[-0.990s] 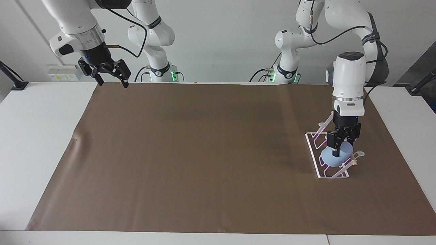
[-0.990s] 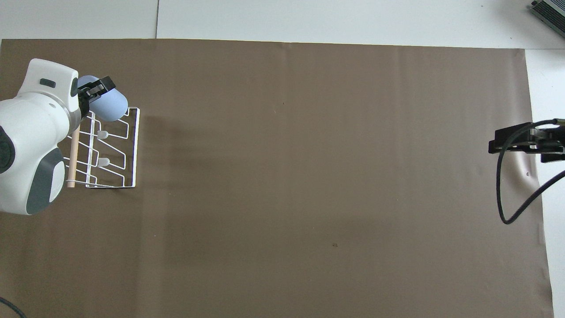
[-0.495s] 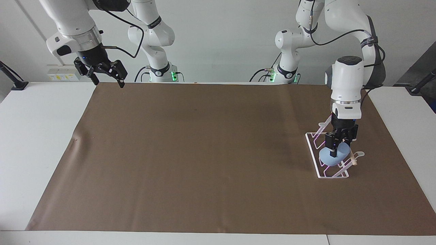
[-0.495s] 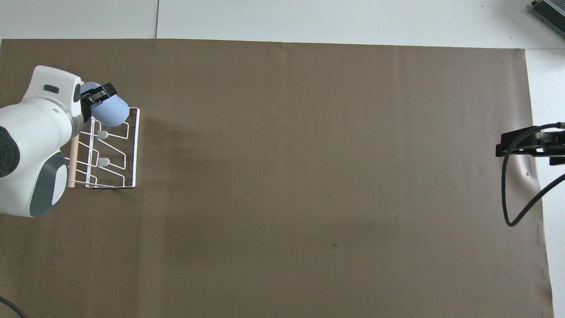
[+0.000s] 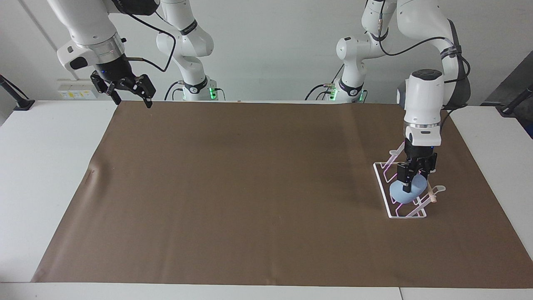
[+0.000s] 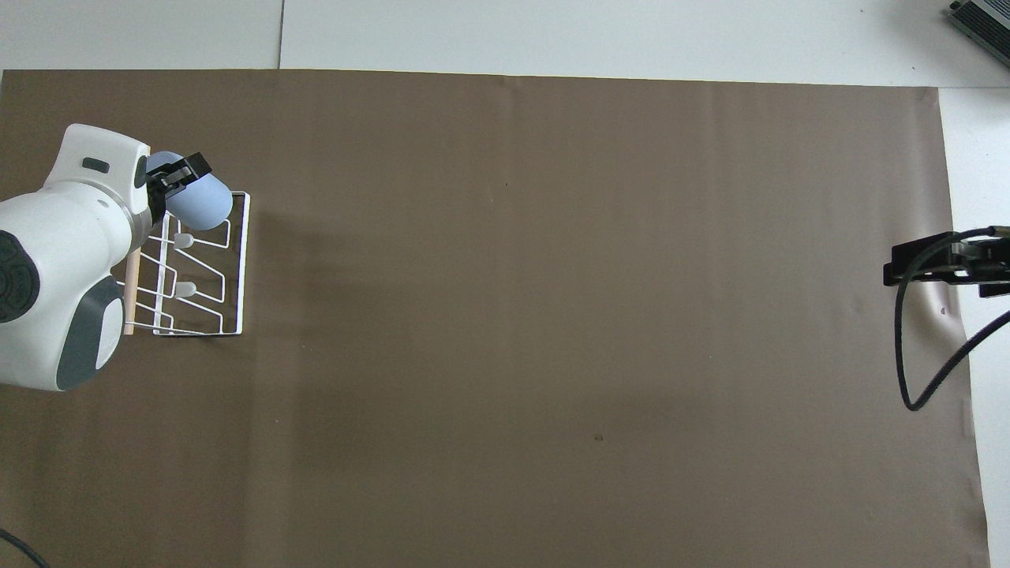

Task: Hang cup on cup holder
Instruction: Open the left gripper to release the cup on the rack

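The left hand (image 5: pixel 410 180) is clamped on the small matte light-blue tumbler-shaped cup (image 5: pixel 408 191), fingers gripping around its body, and holds it mouth-down and tilted over the small white wire cup holder with slanted loop prongs and a light wooden dowel (image 5: pixel 400 210), which stands on the brown paper sheet (image 5: pixel 250 187) near the worktop edge at the left arm's end. Over the last second the left hand has barely moved, and the cup still sits low among the loops of the prong farthest from the robots; in the overhead view the cup (image 6: pixel 197 201) lies over that end of the cup holder (image 6: pixel 237 268). Whether the prong has already entered the mouth of the cup cannot be told, since the cup hides it. That suggests the hanging step is nearly done: what seems left is to settle the cup fully on the prong, let go and lift away. The right hand (image 5: pixel 130 95), fingers apart, waits in the air over the worktop corner at the right arm's end, having pulled back slightly.
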Available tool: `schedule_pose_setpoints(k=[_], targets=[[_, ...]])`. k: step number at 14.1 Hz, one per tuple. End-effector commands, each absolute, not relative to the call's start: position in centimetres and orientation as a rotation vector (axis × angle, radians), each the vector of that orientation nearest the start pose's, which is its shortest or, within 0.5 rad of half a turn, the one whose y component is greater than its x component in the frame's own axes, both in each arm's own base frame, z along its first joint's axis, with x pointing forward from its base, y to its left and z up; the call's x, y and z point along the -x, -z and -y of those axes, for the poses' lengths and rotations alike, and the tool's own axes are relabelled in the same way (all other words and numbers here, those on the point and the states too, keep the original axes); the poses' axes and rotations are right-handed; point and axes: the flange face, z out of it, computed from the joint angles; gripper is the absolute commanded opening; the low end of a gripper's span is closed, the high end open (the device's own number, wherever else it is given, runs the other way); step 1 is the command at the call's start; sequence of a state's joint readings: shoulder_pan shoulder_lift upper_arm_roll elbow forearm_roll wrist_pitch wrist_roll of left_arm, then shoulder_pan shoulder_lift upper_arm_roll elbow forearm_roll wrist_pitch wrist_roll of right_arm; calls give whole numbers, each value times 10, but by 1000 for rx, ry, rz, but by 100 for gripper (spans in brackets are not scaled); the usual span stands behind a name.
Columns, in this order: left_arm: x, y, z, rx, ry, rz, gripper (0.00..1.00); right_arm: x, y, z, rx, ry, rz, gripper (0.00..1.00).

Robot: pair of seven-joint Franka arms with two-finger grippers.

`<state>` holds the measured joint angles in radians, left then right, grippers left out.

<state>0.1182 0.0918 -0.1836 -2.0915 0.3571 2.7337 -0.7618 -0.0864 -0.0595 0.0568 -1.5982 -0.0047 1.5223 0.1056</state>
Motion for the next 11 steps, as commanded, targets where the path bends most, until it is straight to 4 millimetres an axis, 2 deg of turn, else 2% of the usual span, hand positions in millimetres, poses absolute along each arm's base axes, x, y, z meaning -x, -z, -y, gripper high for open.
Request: schedule_pose_setpoints(k=[1, 2, 7, 11], targets=[[-599, -443, 46, 2956, 942, 587, 97, -521, -642, 14, 3137, -41, -173, 100], [-598, -443, 46, 2955, 938, 583, 100, -519, -646, 17, 3136, -29, -181, 100], [-599, -449, 46, 2946, 934, 575, 100, -517, -649, 15, 3138, -15, -179, 100], [-595, -480, 55, 2914, 875, 561, 100, -517, -649, 16, 3138, -17, -181, 100]])
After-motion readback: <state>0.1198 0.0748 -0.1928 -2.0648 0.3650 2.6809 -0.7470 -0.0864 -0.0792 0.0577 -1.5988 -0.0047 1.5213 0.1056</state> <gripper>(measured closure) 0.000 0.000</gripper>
